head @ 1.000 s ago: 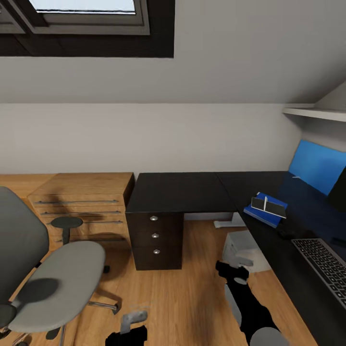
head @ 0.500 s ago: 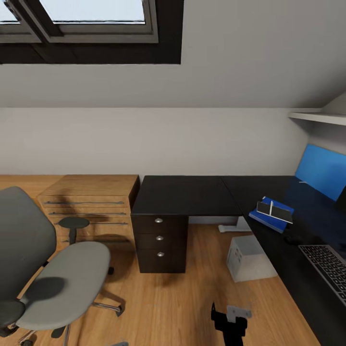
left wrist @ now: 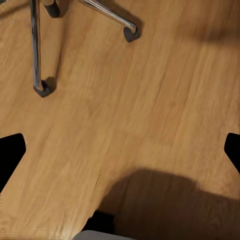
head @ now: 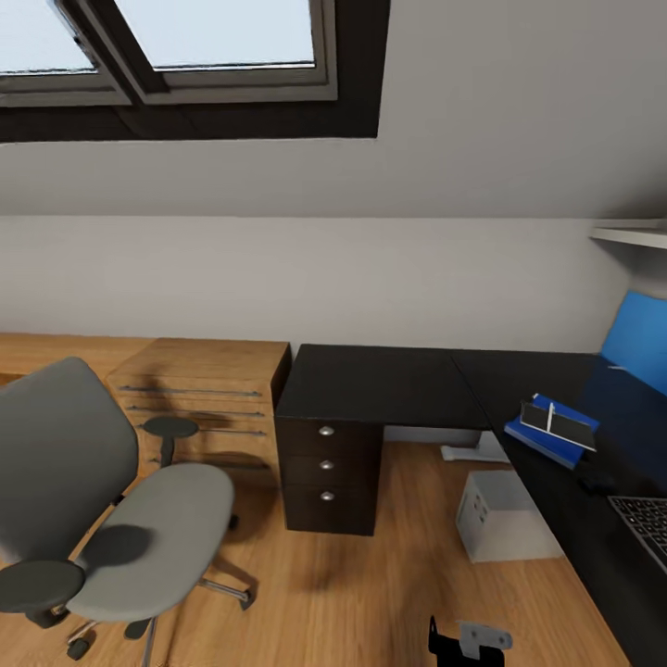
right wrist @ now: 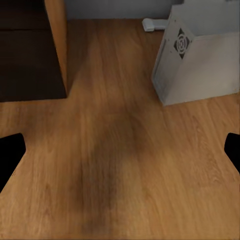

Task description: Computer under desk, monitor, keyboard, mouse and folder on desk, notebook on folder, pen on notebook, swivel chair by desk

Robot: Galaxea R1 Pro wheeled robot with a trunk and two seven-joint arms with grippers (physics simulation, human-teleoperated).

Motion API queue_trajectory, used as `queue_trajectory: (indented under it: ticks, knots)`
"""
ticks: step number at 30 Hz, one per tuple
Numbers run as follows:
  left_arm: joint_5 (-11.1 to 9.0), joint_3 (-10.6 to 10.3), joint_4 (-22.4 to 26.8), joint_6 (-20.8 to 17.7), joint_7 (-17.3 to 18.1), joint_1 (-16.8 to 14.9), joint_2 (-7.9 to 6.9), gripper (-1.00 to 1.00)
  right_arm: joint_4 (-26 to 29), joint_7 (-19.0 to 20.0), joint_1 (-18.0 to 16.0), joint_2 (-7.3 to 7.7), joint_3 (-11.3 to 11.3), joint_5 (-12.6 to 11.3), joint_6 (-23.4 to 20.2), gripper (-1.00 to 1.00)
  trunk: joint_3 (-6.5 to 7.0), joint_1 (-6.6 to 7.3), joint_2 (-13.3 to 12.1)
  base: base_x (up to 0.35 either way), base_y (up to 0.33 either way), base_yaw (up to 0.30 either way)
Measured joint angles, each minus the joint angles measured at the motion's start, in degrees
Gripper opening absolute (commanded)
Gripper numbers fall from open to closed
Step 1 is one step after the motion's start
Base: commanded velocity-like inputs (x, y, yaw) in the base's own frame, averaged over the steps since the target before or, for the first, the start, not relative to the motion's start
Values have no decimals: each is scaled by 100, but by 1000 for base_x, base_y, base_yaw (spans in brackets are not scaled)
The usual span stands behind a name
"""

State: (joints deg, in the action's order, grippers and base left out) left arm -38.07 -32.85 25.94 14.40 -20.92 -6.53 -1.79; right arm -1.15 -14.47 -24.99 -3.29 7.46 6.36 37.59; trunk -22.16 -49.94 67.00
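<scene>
The right fingers (right wrist: 10,152) are spread wide with nothing between them, over bare plank floor (right wrist: 120,165); the computer (right wrist: 200,55) stands ahead, beside the black drawer unit (right wrist: 27,55). The left fingers (left wrist: 11,155) are parted too, empty, above floor near the swivel chair (head: 102,500) (its chrome legs and castors just ahead). Open floor lies between chair and table (head: 389,384). On the table's right wing the folder (head: 547,440) carries the notebook (head: 559,424) and pen (head: 550,415); the mouse (head: 597,482) and keyboard (head: 644,523) lie nearer, along its front edge.
</scene>
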Motion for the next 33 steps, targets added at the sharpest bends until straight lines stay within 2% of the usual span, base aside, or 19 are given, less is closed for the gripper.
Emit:
queue_trajectory:
  ticks: [3,7,12,13,20,28,33]
  knots:
    - [-16,34,-12,18,3,0,-1,100,2,-3,4,-46,6,0,20,100,59,66,-120,0,0,255]
    - [-136,176,-129,28,26,-1,7,100,4,24,116,-60,4,93,116,100,131,154,-281,0,0,69]
    - [-161,193,-288,32,62,-1,9,100,4,78,231,-62,-2,807,129,100,204,242,-443,0,0,11]
    - [-158,187,-318,33,66,-1,9,100,4,79,233,-62,1,840,131,100,204,242,-443,0,0,2]
    - [-166,224,-367,41,74,-1,1,100,4,80,237,-61,3,884,140,100,204,242,-443,-5,0,35]
    - [-171,199,-612,8,79,-1,1,100,4,32,237,-108,10,893,134,100,204,239,-443,-292,-71,272]
    - [-150,197,-629,-3,86,-1,0,100,13,28,237,-84,4,944,140,100,204,242,-443,-103,-164,279]
